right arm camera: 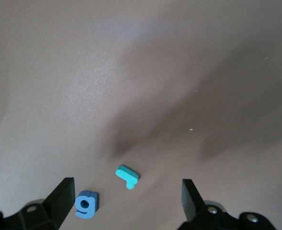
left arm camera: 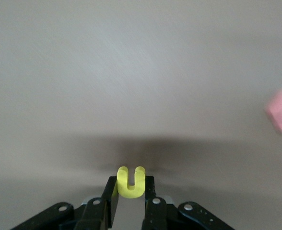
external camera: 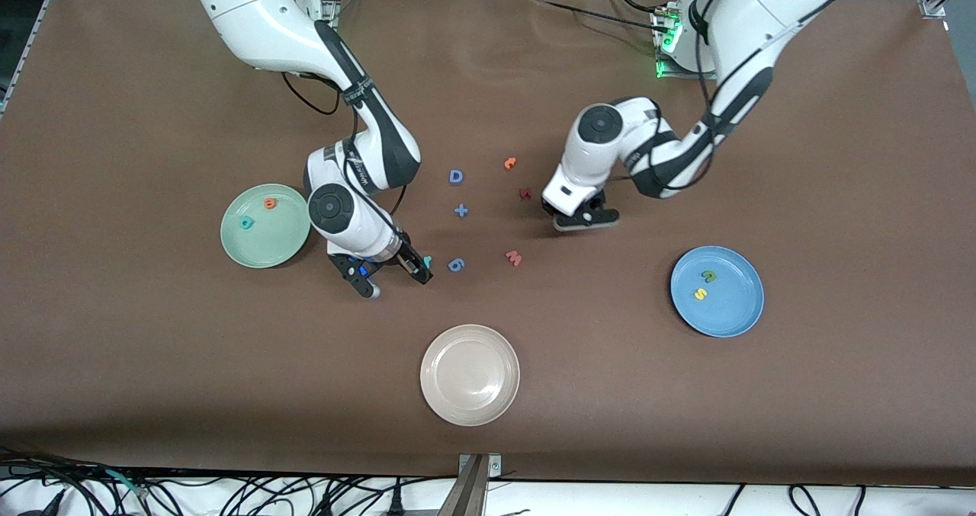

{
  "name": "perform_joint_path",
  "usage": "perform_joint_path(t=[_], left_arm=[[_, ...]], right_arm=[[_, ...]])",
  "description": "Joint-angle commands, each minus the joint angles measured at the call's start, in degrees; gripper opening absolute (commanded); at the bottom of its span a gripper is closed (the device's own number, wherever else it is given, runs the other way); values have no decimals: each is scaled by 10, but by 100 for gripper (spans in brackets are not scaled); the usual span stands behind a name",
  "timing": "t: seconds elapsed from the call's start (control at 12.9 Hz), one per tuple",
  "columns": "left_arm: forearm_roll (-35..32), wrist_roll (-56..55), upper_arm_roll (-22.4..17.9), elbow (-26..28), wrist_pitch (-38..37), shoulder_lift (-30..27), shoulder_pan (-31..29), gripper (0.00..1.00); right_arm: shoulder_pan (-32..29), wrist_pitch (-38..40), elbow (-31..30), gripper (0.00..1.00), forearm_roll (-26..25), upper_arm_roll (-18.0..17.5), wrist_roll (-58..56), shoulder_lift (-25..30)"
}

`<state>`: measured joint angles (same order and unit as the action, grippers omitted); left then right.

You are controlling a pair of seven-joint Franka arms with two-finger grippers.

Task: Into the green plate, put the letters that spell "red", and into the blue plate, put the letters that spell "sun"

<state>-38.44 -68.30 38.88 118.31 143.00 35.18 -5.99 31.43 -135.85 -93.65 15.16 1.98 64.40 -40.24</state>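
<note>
My left gripper (left arm camera: 131, 186) is shut on a yellow "u/n" letter (left arm camera: 131, 178) and hangs low over the table (external camera: 583, 219), beside the dark red letter. My right gripper (right arm camera: 126, 194) stands open just over the table (external camera: 398, 281) near the green plate. The slim teal "r" (right arm camera: 127, 176) lies flat between and slightly ahead of its fingers (external camera: 428, 261). The green plate (external camera: 274, 248) holds the orange "e" (external camera: 270, 203) and teal "d" (external camera: 246, 222). In the blue plate (external camera: 738, 312) lie a dark green letter (external camera: 709, 276) and the yellow "s" (external camera: 700, 293).
Loose letters lie mid-table: blue "D" (external camera: 456, 176), blue plus (external camera: 460, 211), blue "g" (external camera: 456, 264) close to the "r", pink "w" (external camera: 514, 258), dark red letter (external camera: 524, 193), orange hooked letter (external camera: 510, 163). A beige-white plate (external camera: 470, 405) sits nearest the front camera.
</note>
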Motion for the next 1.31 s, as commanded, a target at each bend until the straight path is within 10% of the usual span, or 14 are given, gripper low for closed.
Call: perform_joint_path(t=[0.0,0.39,0.93,1.08,1.24], left_arm=[[29,72,8,-60,-74,0,-31,0],[130,339,-10,-224,-286,23,-77,0],[124,559,-40,-227,-301,58,-187,6],[125,552,-48,-232,-301,57,-187,100],[129,554,-48,-253,-303,50,-204,100]], right_arm=[[5,-23,17,98,-1,0,6,-23],[21,-52,17,90,-4,1,6,-42],[28,-53,14,82,-5,2,4,-47],[28,-52,12,78,-6,3,2,-47],[28,-50,10,71,-6,3,1,-46]])
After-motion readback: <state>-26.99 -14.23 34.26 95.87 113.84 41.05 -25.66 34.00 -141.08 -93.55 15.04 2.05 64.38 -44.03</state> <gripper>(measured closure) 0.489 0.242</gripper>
